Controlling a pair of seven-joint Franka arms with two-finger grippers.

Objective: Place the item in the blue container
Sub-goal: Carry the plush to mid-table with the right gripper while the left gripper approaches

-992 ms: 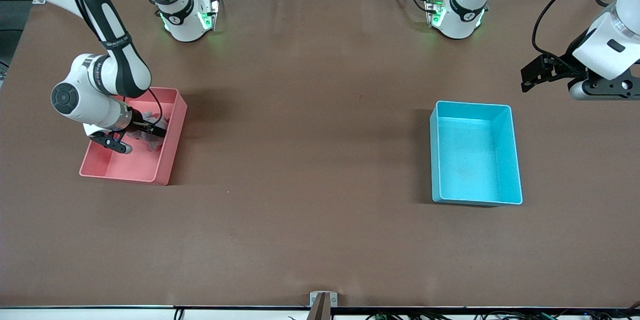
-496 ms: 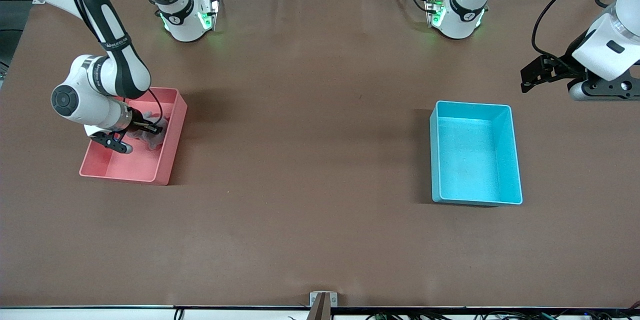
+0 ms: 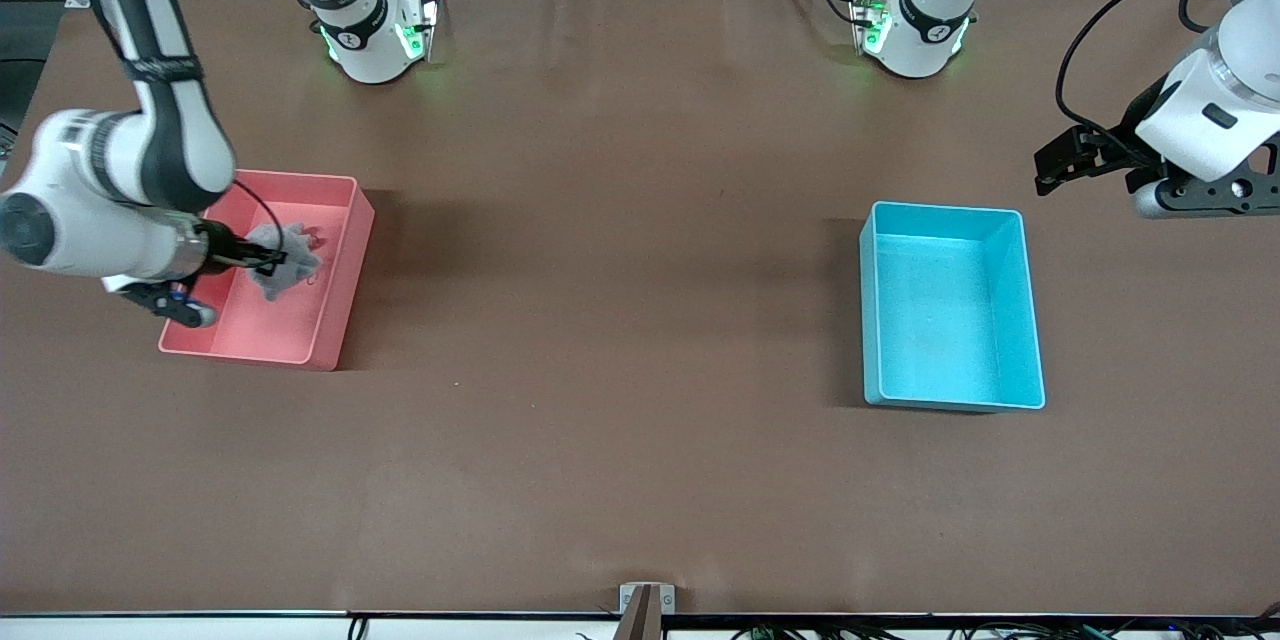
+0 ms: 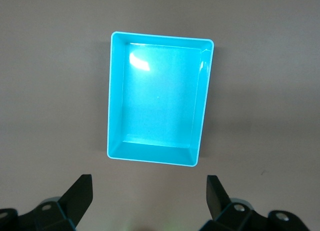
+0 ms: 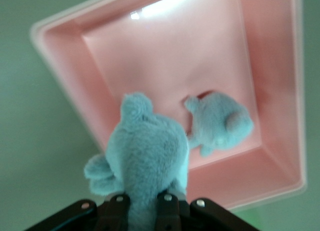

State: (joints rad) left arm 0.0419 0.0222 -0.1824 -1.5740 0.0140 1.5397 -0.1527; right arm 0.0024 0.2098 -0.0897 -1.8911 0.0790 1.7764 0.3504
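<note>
A grey plush toy (image 3: 287, 267) (image 5: 147, 151) hangs over the pink bin (image 3: 300, 348) (image 5: 280, 156), with my right gripper (image 3: 262, 262) (image 5: 142, 203) shut on its lower part. A second grey plush toy (image 5: 220, 123) lies on the pink bin's floor. The blue container (image 3: 1030, 310) (image 4: 157, 98) stands empty toward the left arm's end of the table. Up in the air, my left gripper (image 3: 1050, 165) (image 4: 148, 193) is open and holds nothing; it is over the bare table just beside the blue container's rim and waits there.
Brown table covering (image 3: 620, 270) lies between the two bins. The two arm bases (image 3: 375, 35) (image 3: 915, 30) stand along the table edge farthest from the front camera.
My right gripper has risen out of the pink bin with the grey plush toy in its grip, and the arm has swung toward its own end of the table. The left arm has barely shifted.
</note>
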